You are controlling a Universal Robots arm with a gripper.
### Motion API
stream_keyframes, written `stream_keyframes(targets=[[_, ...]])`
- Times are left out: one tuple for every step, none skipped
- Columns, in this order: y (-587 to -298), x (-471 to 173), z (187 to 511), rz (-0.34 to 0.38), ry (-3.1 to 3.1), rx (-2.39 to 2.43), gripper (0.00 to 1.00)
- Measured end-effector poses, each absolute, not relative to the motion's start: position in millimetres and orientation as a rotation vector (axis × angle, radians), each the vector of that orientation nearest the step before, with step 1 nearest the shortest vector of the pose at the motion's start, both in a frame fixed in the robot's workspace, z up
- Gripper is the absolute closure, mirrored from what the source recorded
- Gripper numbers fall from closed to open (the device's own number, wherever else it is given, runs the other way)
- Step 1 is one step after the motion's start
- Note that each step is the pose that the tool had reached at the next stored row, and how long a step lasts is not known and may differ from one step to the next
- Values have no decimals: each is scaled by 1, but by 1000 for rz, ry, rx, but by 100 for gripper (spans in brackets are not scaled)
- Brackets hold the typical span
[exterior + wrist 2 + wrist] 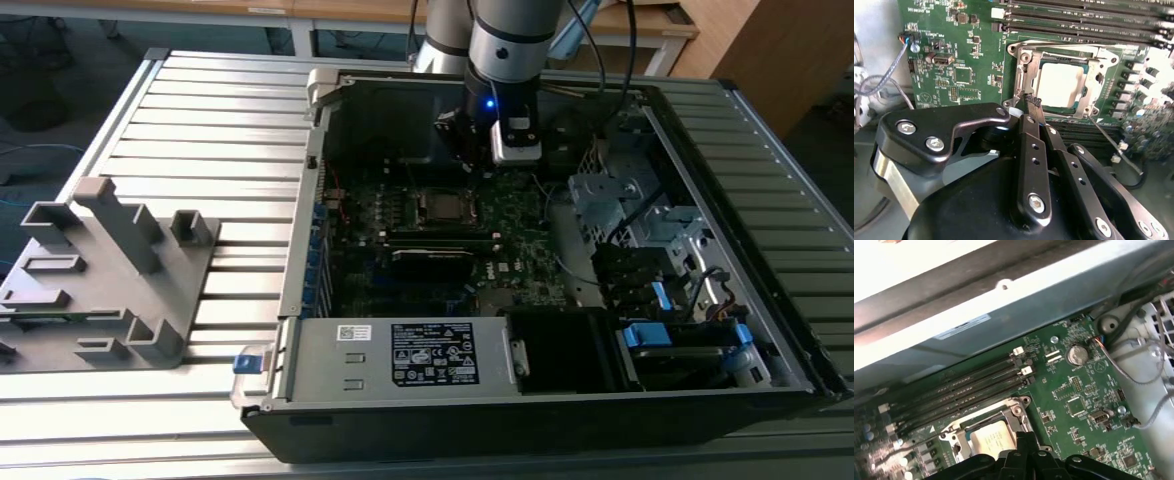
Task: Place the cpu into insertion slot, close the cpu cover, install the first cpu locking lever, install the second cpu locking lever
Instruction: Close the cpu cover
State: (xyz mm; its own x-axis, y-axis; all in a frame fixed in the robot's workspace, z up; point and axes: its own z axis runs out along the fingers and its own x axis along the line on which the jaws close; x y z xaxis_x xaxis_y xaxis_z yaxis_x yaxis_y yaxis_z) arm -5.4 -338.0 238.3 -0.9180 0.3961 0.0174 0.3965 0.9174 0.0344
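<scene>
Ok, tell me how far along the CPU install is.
Done: the cpu sits in the insertion slot, with the cpu cover lying flat over it. In hand: the gripper, jaws together, is at the socket's corner. Left: one thin locking lever juts free of the frame; the other lever's state I cannot tell.

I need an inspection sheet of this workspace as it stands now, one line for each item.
Surface: slatted metal table, bearing an open computer case.
Job's things: cpu sits in the slot; cover lies flat over it; a thin metal rod, likely a locking lever, juts out beside.
Clutter: grey plastic fixture on the table, at the exterior view's left.
Grippers: the gripper is shut, tips at the slot's edge.
Cables: loose grey wires beside the green board; black cables along the arm.
Surroundings: wooden furniture behind the table.
</scene>
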Motion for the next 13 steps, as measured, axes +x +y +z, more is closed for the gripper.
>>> stream_keyframes(targets=[[-338, -5, 238, -58, -3071, -607, 89], [-338, -5, 238, -58, -3076, -580, 89], [-338, -5, 238, -58, -3081, -552, 89], [-338, -5, 238, -58, -3085, -524, 89], [-338, -5, 238, -57, -3090, -496, 89], [-338, -5, 238, -57, -3094, -466, 89], [-338, -5, 238, -57, -3098, -438, 89], [-338, -5, 237, -57, -3101, -409, 89], [-338, -5, 237, -57, -3105, -382, 89], [-338, -5, 237, -56, -3108, -354, 89], [-338, -5, 237, -56, -3110, -325, 89], [-338, -5, 237, -56, -3113, -297, 89], [-338, -5, 237, -56, -3115, -269, 89]])
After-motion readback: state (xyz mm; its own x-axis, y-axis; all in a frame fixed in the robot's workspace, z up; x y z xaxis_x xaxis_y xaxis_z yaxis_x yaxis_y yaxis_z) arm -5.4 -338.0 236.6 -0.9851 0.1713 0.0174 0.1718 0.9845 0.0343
